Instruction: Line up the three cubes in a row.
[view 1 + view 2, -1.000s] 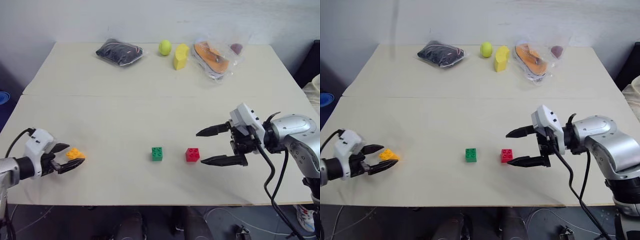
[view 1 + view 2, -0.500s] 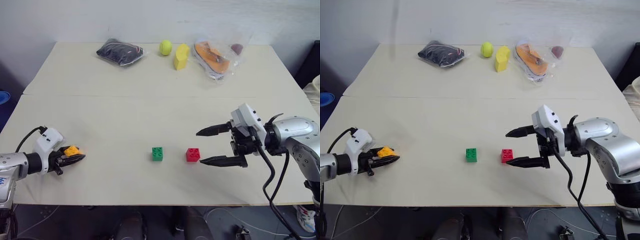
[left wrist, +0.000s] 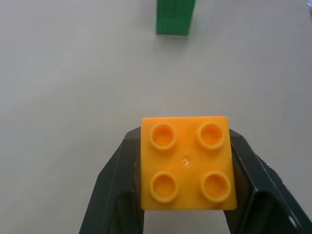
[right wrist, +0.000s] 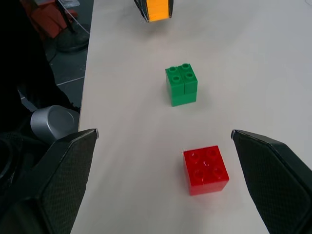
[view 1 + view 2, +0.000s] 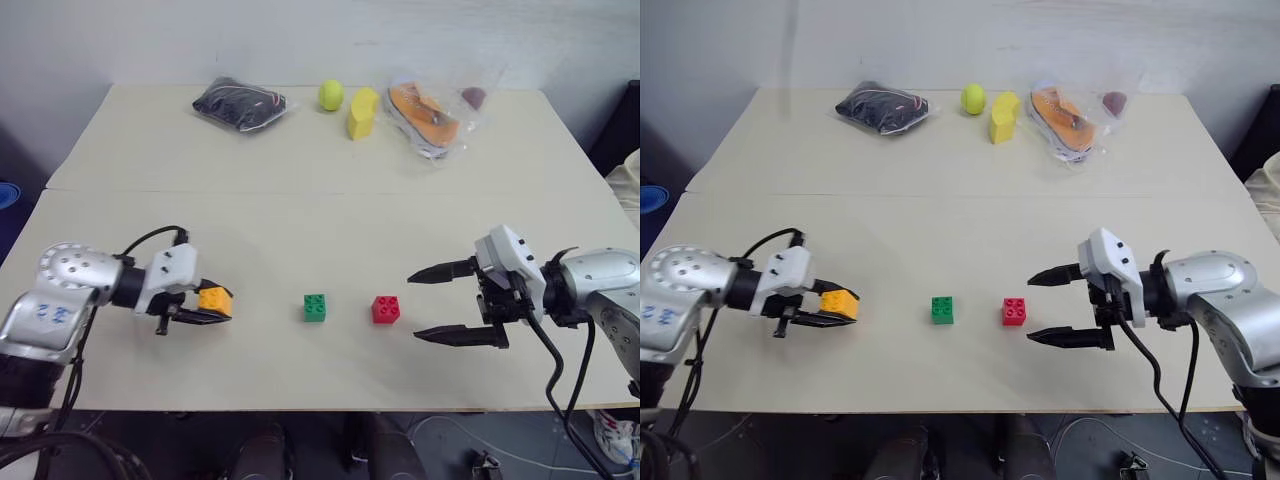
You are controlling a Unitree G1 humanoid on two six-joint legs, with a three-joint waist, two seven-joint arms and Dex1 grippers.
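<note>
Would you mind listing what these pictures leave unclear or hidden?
- Orange-yellow cube: its sides are covered by the left gripper fingers.
- Dark bag: contents too small to tell, head views.
- Clear bag: orange item inside blurred by plastic.
- Small dark object: too small to identify.

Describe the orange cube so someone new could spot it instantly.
On the near half of the table, look left of the green cube and red cube. The orange cube is clamped in the left gripper, the only cube held.
</note>
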